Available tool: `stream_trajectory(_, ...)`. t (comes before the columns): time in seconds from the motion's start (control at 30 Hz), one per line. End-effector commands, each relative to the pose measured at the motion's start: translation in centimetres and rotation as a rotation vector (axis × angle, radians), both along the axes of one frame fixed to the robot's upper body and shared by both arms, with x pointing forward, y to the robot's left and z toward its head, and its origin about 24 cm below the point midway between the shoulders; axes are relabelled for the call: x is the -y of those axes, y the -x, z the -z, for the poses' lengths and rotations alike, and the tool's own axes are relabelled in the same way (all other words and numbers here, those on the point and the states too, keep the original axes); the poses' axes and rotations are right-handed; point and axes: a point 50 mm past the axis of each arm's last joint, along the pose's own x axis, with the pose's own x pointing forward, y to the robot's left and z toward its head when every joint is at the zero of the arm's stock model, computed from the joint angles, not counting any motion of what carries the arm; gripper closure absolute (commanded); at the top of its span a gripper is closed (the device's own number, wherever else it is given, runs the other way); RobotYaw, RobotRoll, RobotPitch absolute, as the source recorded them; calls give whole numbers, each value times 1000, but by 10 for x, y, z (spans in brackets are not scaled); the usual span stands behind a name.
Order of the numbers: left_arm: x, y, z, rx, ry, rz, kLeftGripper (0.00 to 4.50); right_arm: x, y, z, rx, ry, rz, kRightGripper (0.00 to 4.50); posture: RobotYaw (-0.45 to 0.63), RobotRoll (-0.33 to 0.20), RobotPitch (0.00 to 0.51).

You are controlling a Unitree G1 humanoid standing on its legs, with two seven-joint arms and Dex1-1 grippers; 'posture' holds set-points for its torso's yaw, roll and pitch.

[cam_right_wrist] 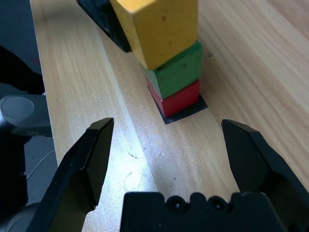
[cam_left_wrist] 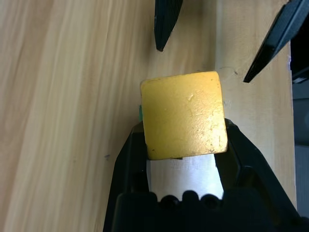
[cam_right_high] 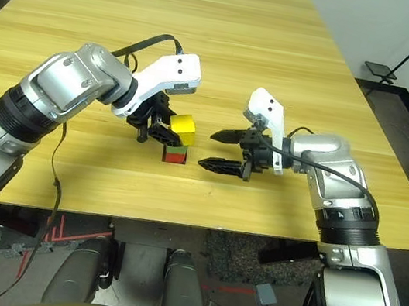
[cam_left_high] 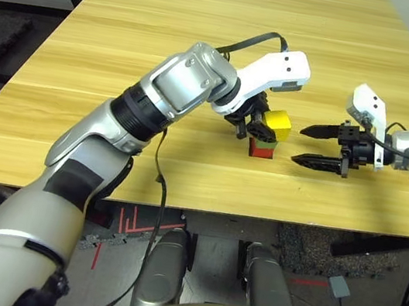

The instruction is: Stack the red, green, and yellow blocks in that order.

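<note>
Gripping the yellow block (cam_left_high: 277, 123), the left gripper (cam_left_high: 255, 130) sets it atop green (cam_right_wrist: 177, 67) and red (cam_right_wrist: 179, 99) at frame centre; the right gripper (cam_left_high: 308, 144) gapes nearby.

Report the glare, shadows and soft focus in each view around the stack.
Left wrist view: a bright glare patch on the table just under the yellow block held in the left tool. Right wrist view: a glare streak on the wood between the open right tool and the red block; the near fingers look soft. Left eye view: the left arm throws a soft shadow on the table.
</note>
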Motion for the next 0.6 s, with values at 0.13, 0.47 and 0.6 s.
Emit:
stream_trajectory(0.13,1,-5,-3,31,-10,10,2541,2,4,-3,5,-15,7,0,154,-39,113)
stream_trajectory(0.47,-1,-4,-1,25,-10,15,2541,4,4,-4,2,-12,13,0,158,-43,114)
stream_trajectory(0.6,-1,-3,-1,24,-9,16,2541,4,4,-4,2,-13,14,0,165,-47,112)
